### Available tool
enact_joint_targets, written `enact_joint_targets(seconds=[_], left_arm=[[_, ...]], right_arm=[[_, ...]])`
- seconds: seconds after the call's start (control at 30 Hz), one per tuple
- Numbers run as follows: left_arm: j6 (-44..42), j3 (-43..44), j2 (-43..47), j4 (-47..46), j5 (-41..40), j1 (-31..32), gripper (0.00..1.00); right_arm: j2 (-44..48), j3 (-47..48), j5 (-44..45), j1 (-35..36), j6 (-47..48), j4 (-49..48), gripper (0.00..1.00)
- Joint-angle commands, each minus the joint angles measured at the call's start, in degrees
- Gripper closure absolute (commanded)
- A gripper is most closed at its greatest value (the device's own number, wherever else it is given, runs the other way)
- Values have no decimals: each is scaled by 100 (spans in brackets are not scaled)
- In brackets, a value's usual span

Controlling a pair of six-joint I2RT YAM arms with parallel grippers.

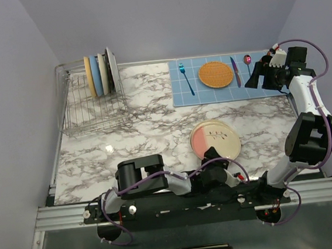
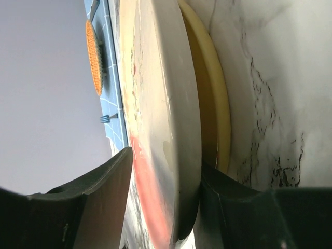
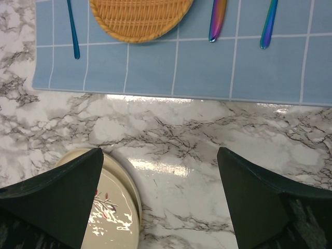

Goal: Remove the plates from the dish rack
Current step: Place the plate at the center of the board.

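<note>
The step in hand looks like the set-down of one plate. The pink-and-cream plate (image 1: 217, 136) lies flat on the marble table (image 1: 149, 132) at about 4 o'clock from the table's middle. The left gripper (image 1: 211, 155) is at the plate's 6 o'clock edge. In the left wrist view its two fingers sit on either side of the rim and are opening, so it reads as letting go of the plate. A yellower rim (image 2: 218, 104) shows just beneath, probably a second plate under the first, though I cannot tell if the lower finger lies between the two. The right gripper (image 3: 160, 155) hangs high over the 2 o'clock corner, its fingers spread wide with nothing between them. The blue mat (image 1: 210, 94) and the orange woven disc (image 1: 216, 74) lie below it. The dish rack (image 1: 88, 114) stands at 10 o'clock, with several plates (image 1: 99, 75) upright in its slots at the far end (so the job is partly done at best). Next, I judge, the left fingers must finish opening and draw back toward 6 o'clock without dragging the plate. Then an arm must reach to 10 o'clock, take the nearest upright rim and lift it straight up clear of the wires.
</note>
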State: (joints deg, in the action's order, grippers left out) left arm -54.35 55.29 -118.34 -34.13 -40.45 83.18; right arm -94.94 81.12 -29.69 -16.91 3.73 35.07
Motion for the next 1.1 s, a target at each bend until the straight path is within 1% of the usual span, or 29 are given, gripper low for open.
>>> enact_joint_targets(seconds=[0.0,0.27,0.37,0.57,0.77,1.07], left_arm=[[416,-71,267,512,168,-3,44],[618,-9,505,1101,405,-12,43],[759,157,549,1496,520,-56,43],[776,290,663,1830,739,-126,43],[811,421,725,2103,907,-196,43],[698,545,874,2191,942,-284,43]], right_arm=[[124,-53,-124,-32,58,-106,0],[133,-79,-168,-41,49,-106,0],[133,-96,-195,-41,49,-106,0],[142,-105,-195,-41,58,-114,0],[133,-132,-204,-41,75,-132,0],[142,-158,-221,-50,84,-132,0]])
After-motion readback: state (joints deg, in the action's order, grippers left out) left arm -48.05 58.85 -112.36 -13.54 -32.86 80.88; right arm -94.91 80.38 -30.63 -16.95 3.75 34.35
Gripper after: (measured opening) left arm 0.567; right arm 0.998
